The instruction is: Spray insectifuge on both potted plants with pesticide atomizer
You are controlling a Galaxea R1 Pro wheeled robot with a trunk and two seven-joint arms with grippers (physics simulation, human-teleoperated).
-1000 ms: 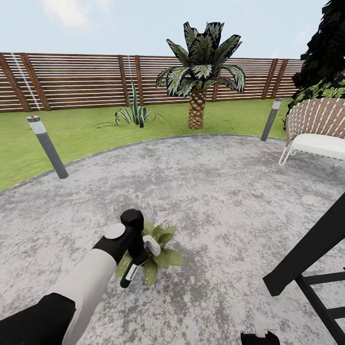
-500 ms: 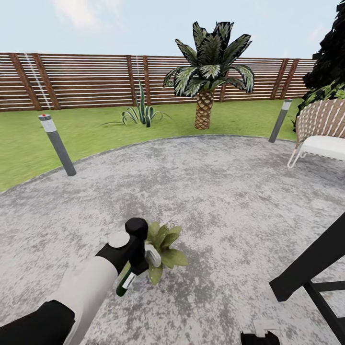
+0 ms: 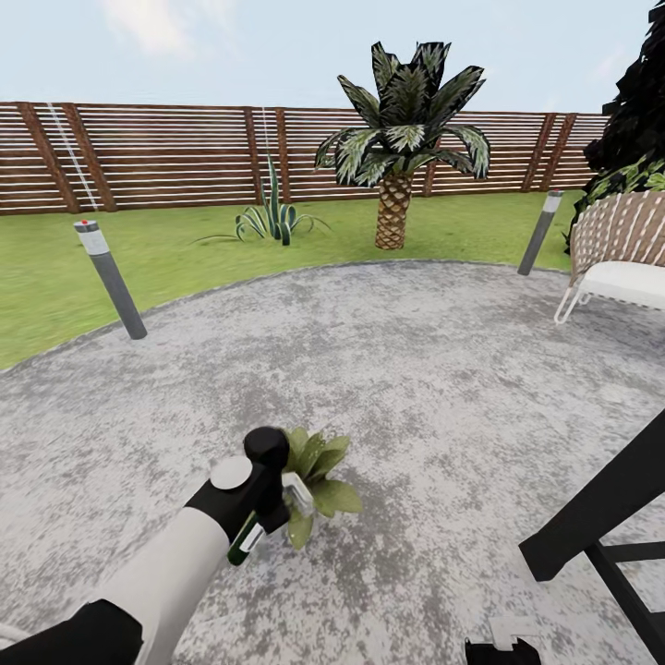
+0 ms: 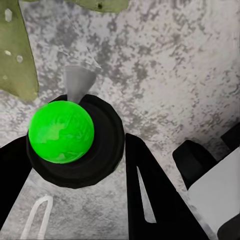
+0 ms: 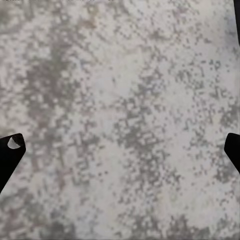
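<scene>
Left gripper (image 3: 268,517), fingers closed on the pesticide atomizer (image 3: 244,542), hovers just left of a potted plant (image 3: 314,480). Right gripper (image 5: 120,150) fingers spread wide, empty, over grey paving (image 3: 416,369).

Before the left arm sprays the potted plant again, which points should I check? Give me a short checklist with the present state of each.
1. Pesticide atomizer held in the left gripper: ok, a finger lies against the bottle.
2. Atomizer close to the potted plant: ok, the gripper is right beside its leaves.
3. Nozzle aimed at the leaves: cannot tell; in the left wrist view the leaves lie to one side, with paving ahead.
4. Leaves already fully covered: cannot tell.
5. Right gripper free: ok, its fingertips stand wide apart over bare paving.
6. Second potted plant located: cannot tell.
</scene>
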